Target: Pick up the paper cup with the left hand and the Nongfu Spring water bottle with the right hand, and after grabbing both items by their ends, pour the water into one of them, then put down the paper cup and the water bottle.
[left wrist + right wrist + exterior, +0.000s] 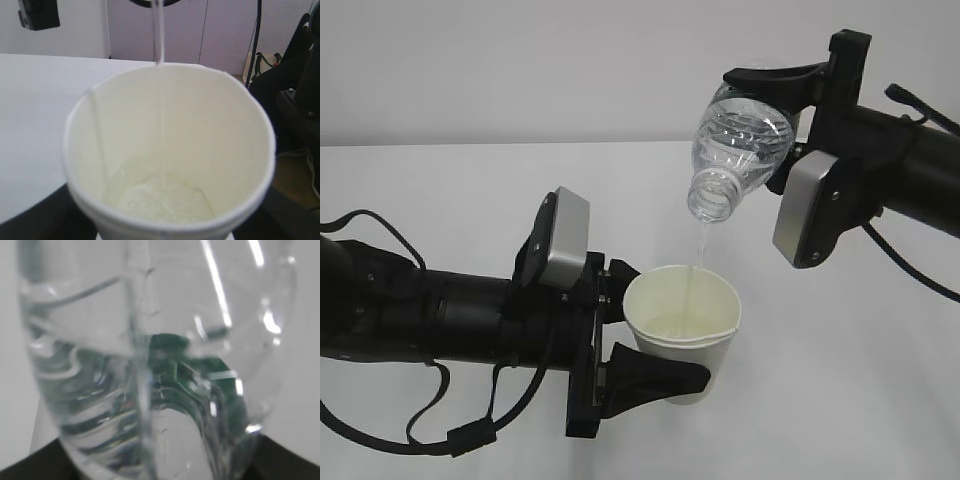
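The off-white paper cup (682, 322) stands upright, with my left gripper (652, 332) shut on its side from the left, one black finger behind it and one in front. Above it my right gripper (777, 130) is shut on the base end of the clear water bottle (740, 140), which tilts neck-down to the left. A thin stream of water (697, 250) falls from the open neck into the cup. In the left wrist view the cup (170, 125) fills the frame, with shallow water (162, 200) at its bottom. The right wrist view shows the bottle (125, 365) up close.
The white table (440, 190) stretches behind and around both arms. In the left wrist view its edge lies at the right, with dark equipment and cables (300, 100) beyond it. A dark box (37, 12) hangs at the upper left there.
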